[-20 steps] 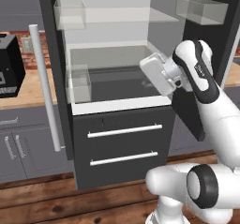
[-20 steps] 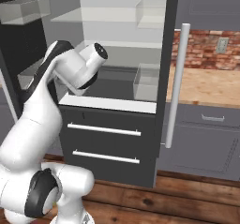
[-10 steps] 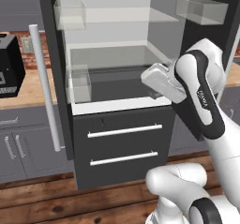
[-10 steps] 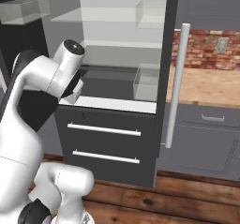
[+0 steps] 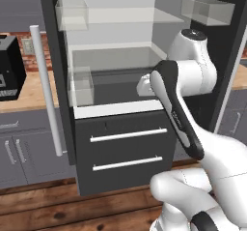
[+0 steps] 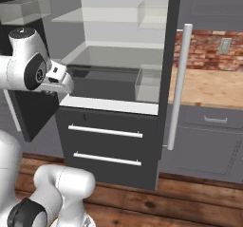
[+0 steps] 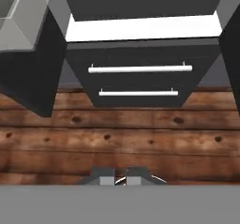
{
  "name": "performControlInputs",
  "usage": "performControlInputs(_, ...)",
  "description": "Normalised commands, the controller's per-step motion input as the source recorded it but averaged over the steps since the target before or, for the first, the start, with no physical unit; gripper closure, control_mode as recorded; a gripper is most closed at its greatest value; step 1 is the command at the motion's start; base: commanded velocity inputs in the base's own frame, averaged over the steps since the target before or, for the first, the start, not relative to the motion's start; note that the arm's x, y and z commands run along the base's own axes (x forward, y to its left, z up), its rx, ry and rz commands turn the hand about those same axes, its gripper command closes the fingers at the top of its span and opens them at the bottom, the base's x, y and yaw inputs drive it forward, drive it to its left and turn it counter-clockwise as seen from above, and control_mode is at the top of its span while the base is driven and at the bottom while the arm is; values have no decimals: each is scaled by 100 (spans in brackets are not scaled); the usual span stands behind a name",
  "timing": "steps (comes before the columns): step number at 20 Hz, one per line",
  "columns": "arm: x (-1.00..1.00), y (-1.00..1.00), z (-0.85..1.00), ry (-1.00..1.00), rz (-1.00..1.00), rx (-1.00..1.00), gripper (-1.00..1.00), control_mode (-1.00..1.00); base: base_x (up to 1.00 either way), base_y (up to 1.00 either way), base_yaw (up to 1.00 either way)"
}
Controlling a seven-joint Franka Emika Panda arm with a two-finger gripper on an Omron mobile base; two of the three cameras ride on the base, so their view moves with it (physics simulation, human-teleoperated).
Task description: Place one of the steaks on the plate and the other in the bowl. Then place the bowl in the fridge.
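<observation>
fridge stands with both upper doors swung wide, its pale interior showing glass shelves and clear bins, and its two dark lower drawers, each with a silver bar handle, shut below a white ledge. a long silver door handle hangs on the open door to the left of the fridge cavity in the left base view, and the same kind of handle shows on the door to the right of the cavity in the right base view. the gripper is held in front of the fridge, looking down past the white ledge and the drawers at the wooden floor; its two dark tips sit nearly touching, only a thin sliver between them (nothing visibly pinched, though the tips are small and partly cut off at the edge). a black appliance rests on the wooden counter left of the fridge. brick wall backs the counter right of the fridge.
</observation>
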Motion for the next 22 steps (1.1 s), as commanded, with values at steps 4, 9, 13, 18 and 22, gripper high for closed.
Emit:
performControlInputs(4,-2,-44,0,-15,0,-12,-100,-100,0,0,0)
performControlInputs(9,-45,-47,6,-11,0,9,-100,-100,0,0,0)
performControlInputs(13,-34,-2,30,-16,0,6,-100,-100,0,0,0)
performControlInputs(18,-32,8,35,-25,-1,0,-100,-100,0,0,0)
performControlInputs(22,-32,0,34,-26,0,0,-100,-100,0,0,0)
